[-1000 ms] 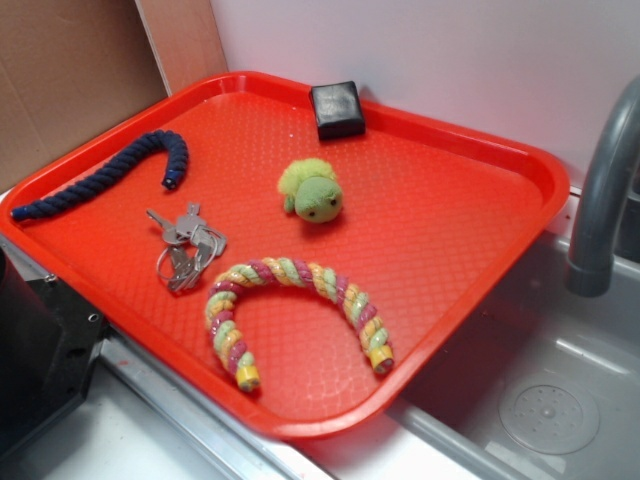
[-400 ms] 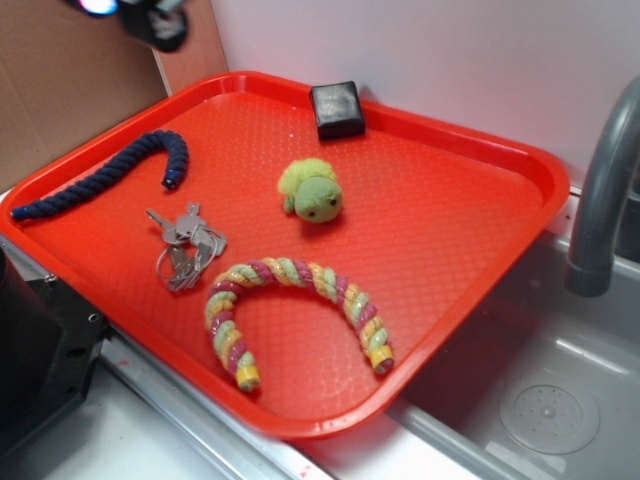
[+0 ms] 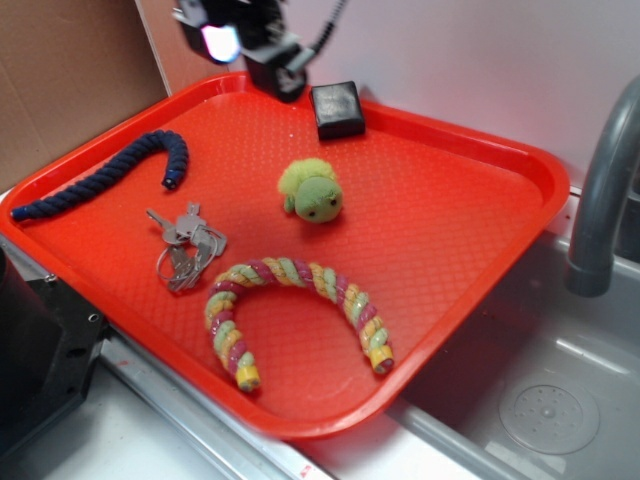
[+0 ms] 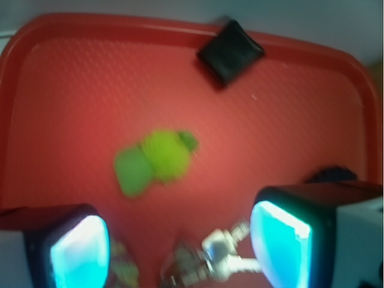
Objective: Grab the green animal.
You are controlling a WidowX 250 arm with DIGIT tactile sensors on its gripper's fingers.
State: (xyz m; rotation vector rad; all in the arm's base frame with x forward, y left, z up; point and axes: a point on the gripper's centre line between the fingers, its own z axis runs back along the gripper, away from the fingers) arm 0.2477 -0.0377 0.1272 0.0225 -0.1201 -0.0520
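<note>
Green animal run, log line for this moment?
phase: approach | gripper: open, above tray back edge | green animal: untouched mid-tray

Showing yellow-green on the plush animal (image 3: 313,192) mid-frame, against a textured red tray (image 3: 470,230). Twisting pink, yellow and green along the curved rope (image 3: 290,300) at lower centre; navy on the rope (image 3: 105,180) at left; black on the square block (image 3: 337,108) up top; silver on the keys (image 3: 187,247).

"Any lettering, labels or numbers legible here?"

"None. The red tray (image 3: 480,260), the black box (image 3: 337,109) and the keys (image 3: 187,247) carry no readable marks in either view, and the wrist view is too blurred to read."
</note>
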